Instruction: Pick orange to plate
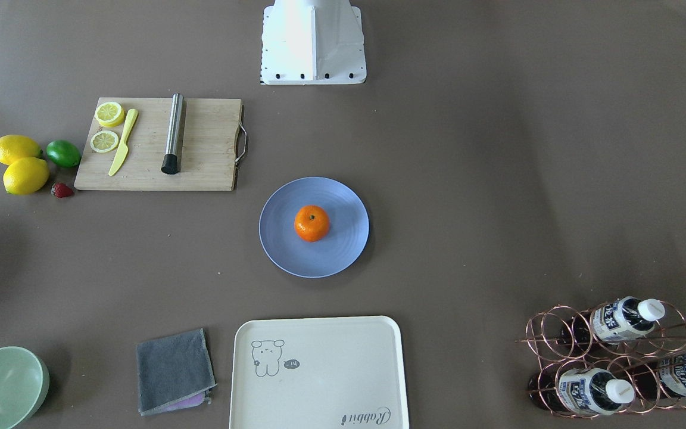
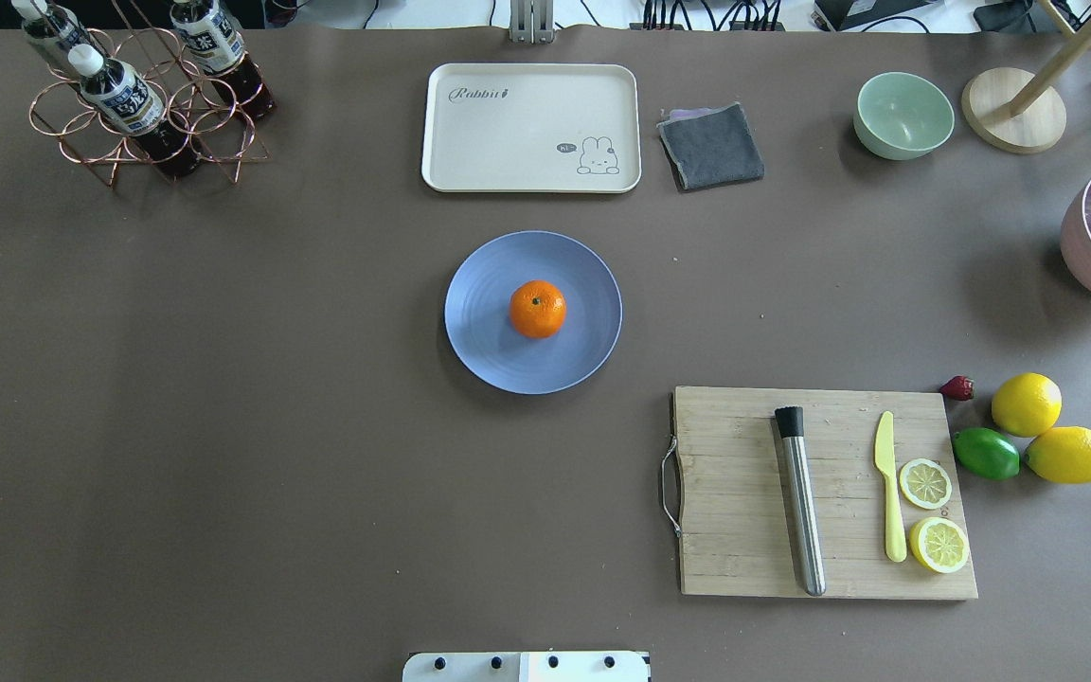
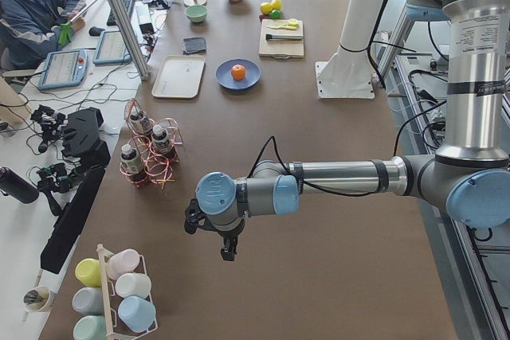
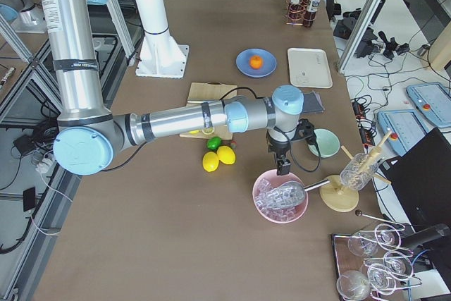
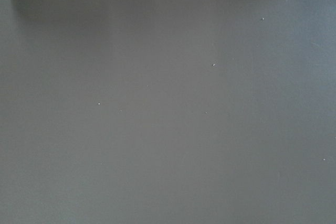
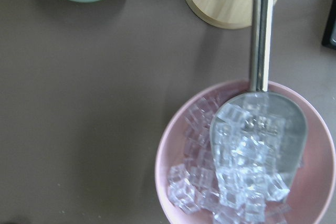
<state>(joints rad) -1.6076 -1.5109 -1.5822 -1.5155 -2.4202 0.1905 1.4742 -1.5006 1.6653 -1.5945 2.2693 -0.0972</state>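
The orange (image 1: 311, 223) (image 2: 537, 309) rests near the middle of the pale-blue plate (image 1: 283, 238) (image 2: 484, 332) at the table's centre, with nothing touching it. Both arms are far from it. My left gripper (image 3: 229, 248) hangs over bare table at the robot's left end, beyond the bottle rack. Over at the other end, my right gripper (image 4: 282, 167) hangs just above a pink bowl of ice (image 4: 280, 197) (image 6: 247, 156). Neither wrist view shows fingers, so I cannot tell whether either gripper is open or shut.
A wooden cutting board (image 2: 744, 493) carries a steel muddler, a yellow knife and lemon slices, with lemons (image 2: 1026, 404), a lime and a strawberry beside it. A cream tray (image 2: 531, 128), grey cloth (image 2: 711, 145), green bowl (image 2: 903, 115) and bottle rack (image 2: 143, 104) line the far edge.
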